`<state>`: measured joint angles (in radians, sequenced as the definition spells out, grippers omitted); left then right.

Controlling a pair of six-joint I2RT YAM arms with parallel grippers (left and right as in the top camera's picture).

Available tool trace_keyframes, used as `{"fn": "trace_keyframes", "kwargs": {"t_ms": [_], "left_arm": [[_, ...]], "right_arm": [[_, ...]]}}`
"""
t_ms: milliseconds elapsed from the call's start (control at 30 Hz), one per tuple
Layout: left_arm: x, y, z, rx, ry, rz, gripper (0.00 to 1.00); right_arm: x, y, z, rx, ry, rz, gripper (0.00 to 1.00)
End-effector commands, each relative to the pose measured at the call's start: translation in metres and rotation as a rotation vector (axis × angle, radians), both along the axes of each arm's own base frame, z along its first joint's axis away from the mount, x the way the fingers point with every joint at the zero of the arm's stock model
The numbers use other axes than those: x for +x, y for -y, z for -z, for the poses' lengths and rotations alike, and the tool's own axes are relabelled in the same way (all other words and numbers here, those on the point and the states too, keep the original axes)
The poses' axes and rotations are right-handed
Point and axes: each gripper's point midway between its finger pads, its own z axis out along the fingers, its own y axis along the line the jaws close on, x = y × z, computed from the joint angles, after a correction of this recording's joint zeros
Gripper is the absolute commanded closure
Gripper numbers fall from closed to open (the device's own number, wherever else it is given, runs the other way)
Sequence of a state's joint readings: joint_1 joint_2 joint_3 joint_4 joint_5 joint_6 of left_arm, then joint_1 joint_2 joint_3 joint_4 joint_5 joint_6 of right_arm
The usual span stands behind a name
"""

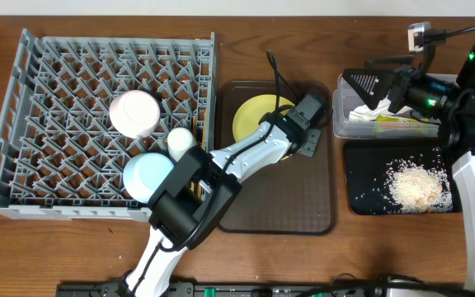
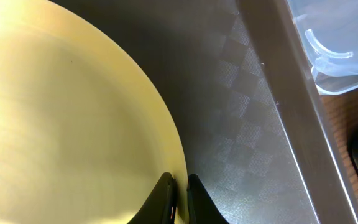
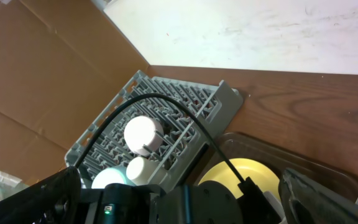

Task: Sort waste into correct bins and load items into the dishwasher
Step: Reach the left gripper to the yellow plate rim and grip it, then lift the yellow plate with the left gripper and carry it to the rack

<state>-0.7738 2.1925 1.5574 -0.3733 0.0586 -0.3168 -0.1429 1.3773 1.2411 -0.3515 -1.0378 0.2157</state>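
Plate (image 2: 73,112) lies flat on the tray (image 2: 241,143) below the left claw (image 2: 179,183), rim pinched between its closed jaws; so shallow a bite may slip on lifting; right claw (image 1: 376,92) hangs open.

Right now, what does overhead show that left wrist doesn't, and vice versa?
Only overhead: the square grey plastic dish rack holding a pale pink bowl, light blue bowl and small white cup; the shallow black tray with white rice scraps. Only left wrist: the left gripper shut on the rim of the round yellow plate. Both: that plate, the dark brown serving tray, the clear plastic tub.
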Motion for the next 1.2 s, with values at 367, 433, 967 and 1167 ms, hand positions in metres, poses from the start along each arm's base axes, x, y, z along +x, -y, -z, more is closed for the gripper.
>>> {"fn": "trace_keyframes", "kwargs": {"t_ms": [367, 433, 967, 1167], "left_arm": [[0.01, -0.029, -0.178, -0.221, 0.222, -0.061, 0.92], [0.012, -0.05, -0.216, -0.262, 0.274, -0.093, 0.92], [0.027, -0.166, -0.293, -0.694, 0.084, -0.149, 0.92], [0.042, -0.221, -0.3, -0.774, 0.081, -0.232, 0.92]], "right_arm": [[0.0, 0.0, 0.0, -0.008, 0.011, -0.005, 0.01], [0.0, 0.0, 0.0, -0.007, 0.011, -0.005, 0.01], [0.0, 0.0, 0.0, -0.008, 0.011, -0.005, 0.01], [0.0, 0.0, 0.0, -0.008, 0.011, -0.005, 0.01]]}}
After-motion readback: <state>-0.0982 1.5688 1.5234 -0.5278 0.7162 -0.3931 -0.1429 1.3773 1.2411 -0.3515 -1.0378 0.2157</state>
